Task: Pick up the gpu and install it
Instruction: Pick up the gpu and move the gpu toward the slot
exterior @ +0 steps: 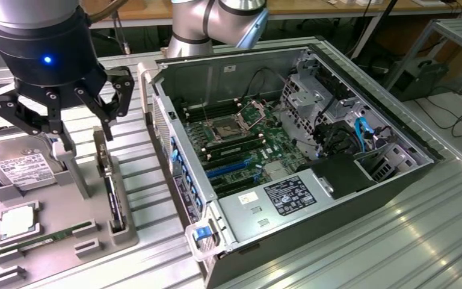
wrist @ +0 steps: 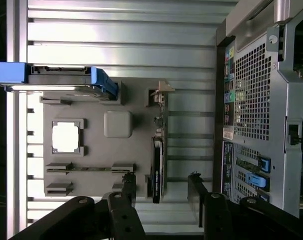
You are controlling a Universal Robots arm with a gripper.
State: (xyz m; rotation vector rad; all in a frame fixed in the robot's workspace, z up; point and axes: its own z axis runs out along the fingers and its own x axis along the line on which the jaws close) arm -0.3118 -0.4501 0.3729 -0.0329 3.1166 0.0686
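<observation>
**First onlooker:** Exterior view first: where is the gpu (exterior: 115, 205)?

**Second onlooker:** It stands on its long edge in a slot of a grey holder tray (exterior: 62, 211). It is a thin dark card running along the side of the tray nearest the computer case (exterior: 239, 66). In the wrist view, its pale metal bracket (wrist: 160, 95) is at the end away from the fingers.

**First onlooker:** And the gripper (exterior: 81, 133)?

**Second onlooker:** It hangs above the tray, over the card. Its jaws are spread wide and grasp nothing. From the wrist camera, one finger (wrist: 129, 187) sits on each side of the card's near end, with a gap between each finger and the card.

**First onlooker:** What else is on the tray?

**Second onlooker:** A silver hard drive (exterior: 18, 168) with a white label sits on the exterior view's left. Near it a square processor chip (exterior: 18, 220) rests in a recess, and a narrow green memory stick (exterior: 50, 236) lies in a groove.

**First onlooker:** And the computer?

**Second onlooker:** The case lies on its side on a table of pale metal slats (exterior: 408, 241), to the exterior view's right of the tray. Its side is open. The motherboard (exterior: 247, 144) shows inside, with blue expansion slots (exterior: 231, 167) near its edge.
</observation>
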